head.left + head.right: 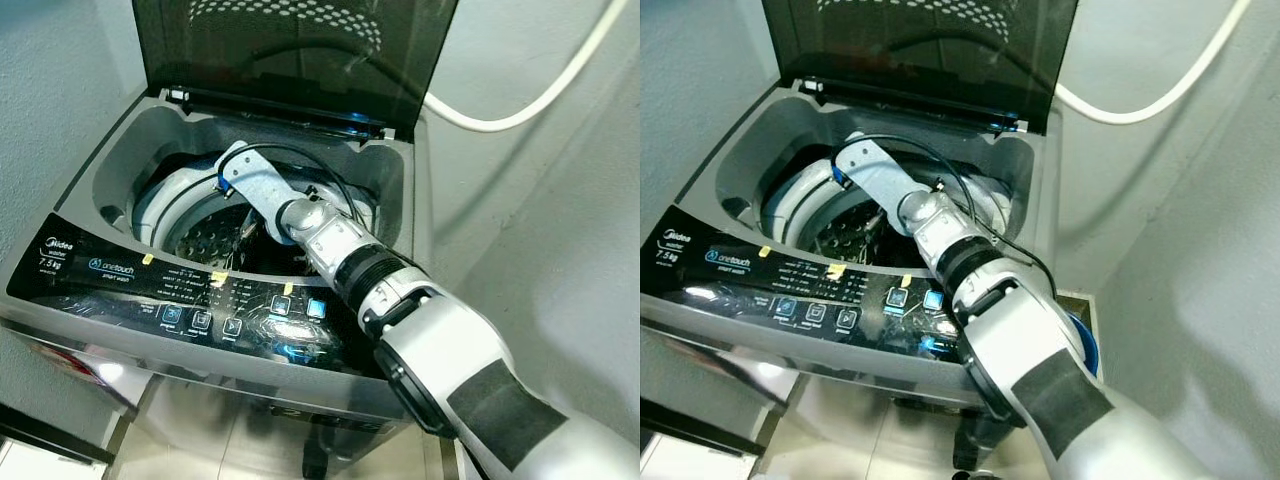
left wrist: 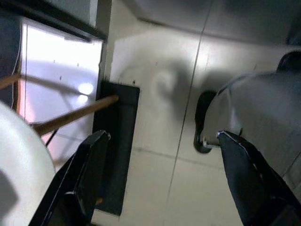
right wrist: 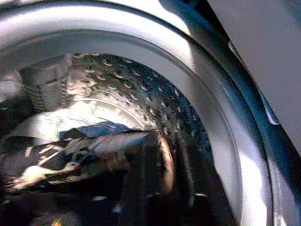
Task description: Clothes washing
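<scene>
A grey top-load washing machine [image 1: 120,290] stands before me with its dark lid [image 1: 290,50] raised. My right arm [image 1: 330,240] reaches over the control panel and down into the steel drum [image 1: 200,235]. In the right wrist view, my right gripper [image 3: 155,169] is a dark blurred shape low in the drum, next to a crumpled heap of dark and light clothes [image 3: 61,155] on the drum's bottom. I cannot make out whether it holds any cloth. My left gripper [image 2: 163,136] hangs open over the tiled floor, with nothing in it.
A white hose [image 1: 540,95] runs along the wall behind the machine. A blue basin [image 1: 1085,345] sits on the floor to its right, partly behind my arm. Below my left arm lie a black mat [image 2: 117,141] and the wooden legs of a round white stool or table.
</scene>
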{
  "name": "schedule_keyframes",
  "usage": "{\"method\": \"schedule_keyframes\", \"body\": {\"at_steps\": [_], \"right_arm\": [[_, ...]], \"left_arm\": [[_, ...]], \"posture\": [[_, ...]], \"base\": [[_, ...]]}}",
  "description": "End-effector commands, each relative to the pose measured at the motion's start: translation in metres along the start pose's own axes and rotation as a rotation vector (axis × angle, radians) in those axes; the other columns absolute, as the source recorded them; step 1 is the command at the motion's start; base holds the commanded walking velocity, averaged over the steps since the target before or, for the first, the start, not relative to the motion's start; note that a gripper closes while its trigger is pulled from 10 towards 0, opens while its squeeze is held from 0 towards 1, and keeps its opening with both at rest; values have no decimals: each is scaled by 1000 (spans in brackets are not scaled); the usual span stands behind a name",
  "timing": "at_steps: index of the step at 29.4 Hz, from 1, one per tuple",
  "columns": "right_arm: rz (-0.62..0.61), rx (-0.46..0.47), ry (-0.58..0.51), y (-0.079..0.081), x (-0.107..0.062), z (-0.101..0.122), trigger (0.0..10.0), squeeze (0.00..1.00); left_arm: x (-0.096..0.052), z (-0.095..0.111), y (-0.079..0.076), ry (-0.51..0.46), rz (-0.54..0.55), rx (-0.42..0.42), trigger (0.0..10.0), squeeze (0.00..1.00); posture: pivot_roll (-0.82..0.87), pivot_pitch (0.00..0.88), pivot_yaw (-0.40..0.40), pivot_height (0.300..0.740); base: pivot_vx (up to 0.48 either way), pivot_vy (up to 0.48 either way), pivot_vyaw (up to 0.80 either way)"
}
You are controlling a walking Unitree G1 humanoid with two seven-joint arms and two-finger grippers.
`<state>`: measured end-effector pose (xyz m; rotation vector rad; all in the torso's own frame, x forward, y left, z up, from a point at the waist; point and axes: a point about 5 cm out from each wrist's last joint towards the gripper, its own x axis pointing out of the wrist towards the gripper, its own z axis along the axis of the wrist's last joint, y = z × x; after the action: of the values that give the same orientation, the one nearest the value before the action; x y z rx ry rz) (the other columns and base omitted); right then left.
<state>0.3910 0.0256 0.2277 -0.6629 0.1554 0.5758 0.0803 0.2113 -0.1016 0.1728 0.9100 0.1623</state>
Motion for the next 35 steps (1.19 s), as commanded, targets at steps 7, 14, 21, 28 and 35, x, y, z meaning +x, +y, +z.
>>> {"method": "schedule_keyframes", "body": {"at_steps": [7,14,21,28,35], "right_arm": [[-97,392,-256,-23,-7,31,10000,1000],[49,877,-585,-58,-23,43,10000,910],[262,972,-851,-67,-41,10,10000,0],[428,1054,-1144,-63,-74,-17,10000,0],[569,1019,-1289,-59,-95,-11,10000,0]], "left_arm": [[-25,-41,-51,174,-172,4,10000,0],[-18,-33,-45,167,-155,-18,10000,0],[-6,-19,-33,154,-142,4,10000,0],[8,1,-21,145,-135,25,10000,0],[15,15,-18,125,-154,64,10000,0]], "posture": [[254,203,-176,740],[257,158,-162,740],[229,49,-126,740],[201,0,-78,740],[187,0,-47,740]], "base": [[0,0,0],[0,0,0],[0,0,0],[0,0,0],[0,0,0]]}}
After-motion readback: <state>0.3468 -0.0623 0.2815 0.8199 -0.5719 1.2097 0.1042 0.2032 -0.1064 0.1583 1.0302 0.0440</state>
